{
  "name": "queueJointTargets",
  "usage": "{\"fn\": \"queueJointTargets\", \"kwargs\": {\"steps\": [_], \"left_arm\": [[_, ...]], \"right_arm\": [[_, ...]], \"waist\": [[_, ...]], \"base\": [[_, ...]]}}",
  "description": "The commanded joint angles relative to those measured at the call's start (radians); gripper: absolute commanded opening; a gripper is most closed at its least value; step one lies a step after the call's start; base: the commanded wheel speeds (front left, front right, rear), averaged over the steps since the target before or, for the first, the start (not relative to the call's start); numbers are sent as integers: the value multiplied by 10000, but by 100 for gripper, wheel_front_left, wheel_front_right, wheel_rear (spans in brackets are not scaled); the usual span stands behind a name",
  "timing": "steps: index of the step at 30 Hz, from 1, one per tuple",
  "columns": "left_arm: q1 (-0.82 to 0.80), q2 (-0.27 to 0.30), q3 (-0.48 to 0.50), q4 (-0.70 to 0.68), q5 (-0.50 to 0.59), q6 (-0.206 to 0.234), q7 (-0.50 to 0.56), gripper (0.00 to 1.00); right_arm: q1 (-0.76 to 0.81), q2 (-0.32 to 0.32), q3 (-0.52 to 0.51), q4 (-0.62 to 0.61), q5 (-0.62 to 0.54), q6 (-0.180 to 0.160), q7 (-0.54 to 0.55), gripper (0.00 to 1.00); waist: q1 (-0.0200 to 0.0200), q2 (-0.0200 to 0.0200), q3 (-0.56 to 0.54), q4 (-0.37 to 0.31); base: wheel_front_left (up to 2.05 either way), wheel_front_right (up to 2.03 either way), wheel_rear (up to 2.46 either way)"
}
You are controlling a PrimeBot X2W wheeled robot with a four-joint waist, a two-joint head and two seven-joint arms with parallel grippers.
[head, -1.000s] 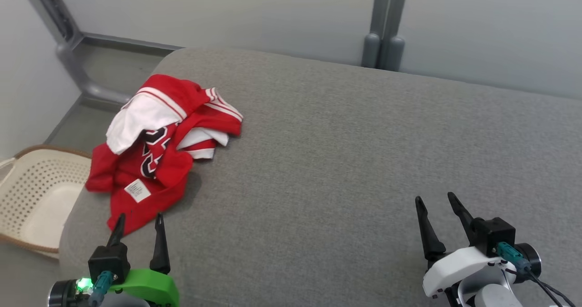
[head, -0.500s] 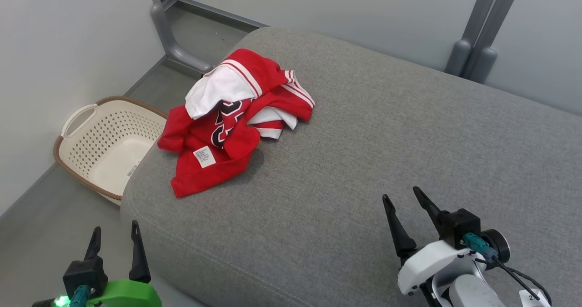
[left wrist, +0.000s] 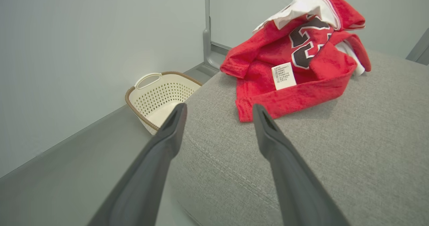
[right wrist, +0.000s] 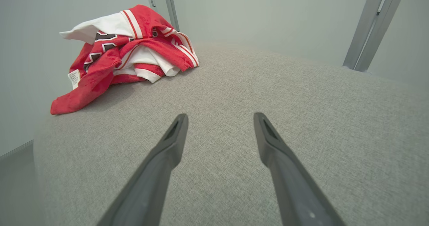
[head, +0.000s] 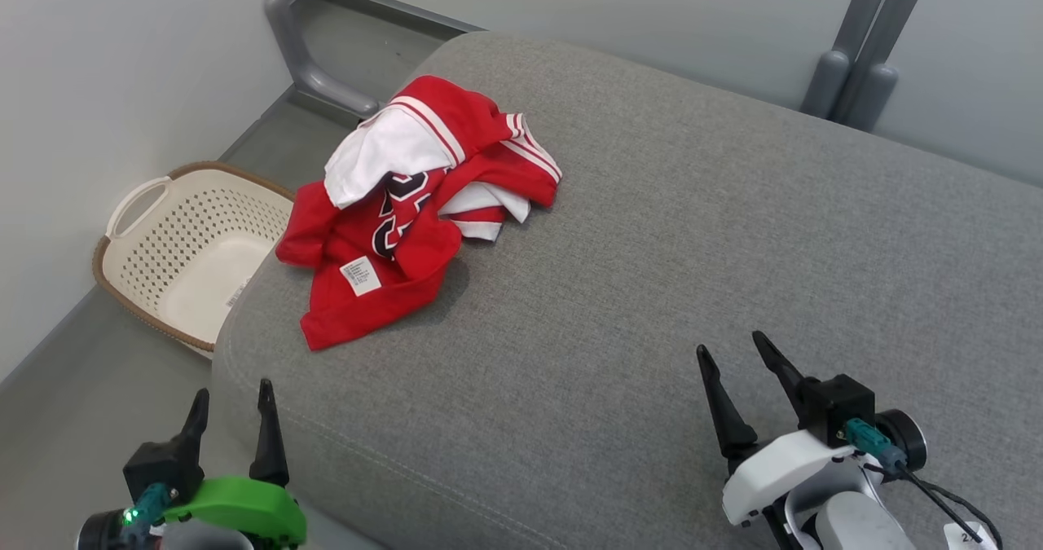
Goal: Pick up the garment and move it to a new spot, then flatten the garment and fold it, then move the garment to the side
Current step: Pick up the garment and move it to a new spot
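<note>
A crumpled red and white garment (head: 411, 208) with black numbers and a white label lies bunched near the far left corner of the grey cushion (head: 652, 273). The left wrist view has the garment (left wrist: 298, 58) ahead and to the right, and the right wrist view has the garment (right wrist: 124, 55) at its upper left. My left gripper (head: 232, 403) is open at the lower left, just off the cushion's near left corner, short of the garment. My right gripper (head: 733, 353) is open over the cushion's near right part, nothing between its fingers.
A cream perforated laundry basket (head: 175, 248) with a brown rim stands on the floor left of the cushion, also seen as the basket (left wrist: 157, 95). Grey metal posts (head: 855, 53) rise behind the cushion, and a pale wall runs along the left.
The camera swung left over the second, bringing more of the basket and floor into view. My left gripper now hangs beside the cushion's corner, at about the same height as half a second ago. The garment lies as before.
</note>
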Motion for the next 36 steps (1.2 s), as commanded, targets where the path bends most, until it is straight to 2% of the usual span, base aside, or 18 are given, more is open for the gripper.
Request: {"fn": "queueJointTargets", "kwargs": {"steps": [1, 7, 10, 16, 20, 28, 32, 36], "left_arm": [[-371, 9, -3, 86, -178, -66, -10, 100], [-1672, 5, 124, 528, -382, -265, -9, 100], [-2421, 175, 252, 821, -392, -384, -9, 100], [-4004, 636, 260, 1306, -658, -486, -9, 100], [-4950, 1094, -298, 1716, -812, -484, -9, 100], [-6377, 2140, -1101, 3801, -995, -475, -7, 100], [-7005, 2453, -1177, 5072, -949, -427, 60, 100], [-7378, 2498, -1169, 6303, -996, -138, 608, 100]], "right_arm": [[-167, -162, 49, -96, -51, -3, -29, 100], [-518, -514, 360, -306, -3, -3, -29, 100], [-653, -637, 534, -390, 44, -3, -29, 100], [-883, -774, 747, -413, 147, -3, -29, 100], [-1101, -811, 921, -237, 247, -3, -29, 100], [-1517, -784, 1146, -55, 385, -3, -29, 100], [-1632, -753, 1146, 56, 500, -3, -29, 100], [-1687, -788, 1081, 160, 571, -3, -29, 100]], "waist": [[0, 0, 480, -448], [0, 0, 1263, -1085], [0, 0, 1564, -1372], [0, 0, 2034, -1875], [0, 0, 2267, -2194], [0, 0, 2714, -3091], [0, 0, 2935, -3474], [0, 0, 3098, -3683]], "base": [[0, 0, 0], [0, 0, 0], [0, 0, 0], [0, 0, 0], [0, 0, 0], [0, 0, 0], [0, 0, 0], [0, 0, 0]]}}
